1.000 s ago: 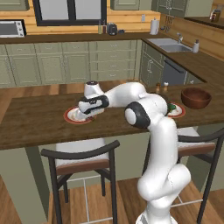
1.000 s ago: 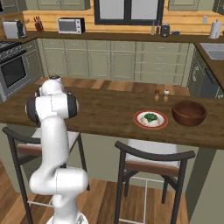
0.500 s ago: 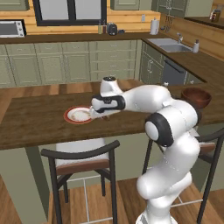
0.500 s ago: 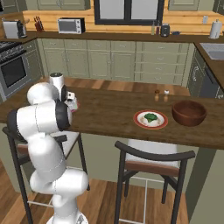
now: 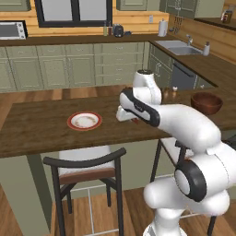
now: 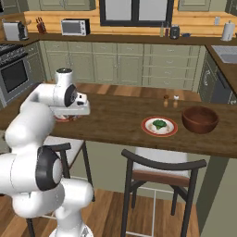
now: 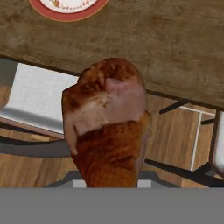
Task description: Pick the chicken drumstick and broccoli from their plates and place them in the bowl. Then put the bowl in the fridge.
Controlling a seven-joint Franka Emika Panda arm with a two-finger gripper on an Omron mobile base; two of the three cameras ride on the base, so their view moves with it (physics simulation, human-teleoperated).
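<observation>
Though fingertips seem hidden, lumpy, glossy drumstick (image 7: 107, 127) in end effector.

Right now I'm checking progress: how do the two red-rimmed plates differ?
The left plate is bare, while the right plate holds the broccoli. The left plate sits far from the bowl; the right plate lies beside it. Both are round, white, red-rimmed and flat on the counter.

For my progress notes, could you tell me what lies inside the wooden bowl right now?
The bowl looks empty in the part that shows; its near wall hides the bottom. The broccoli lies on its plate.
</observation>
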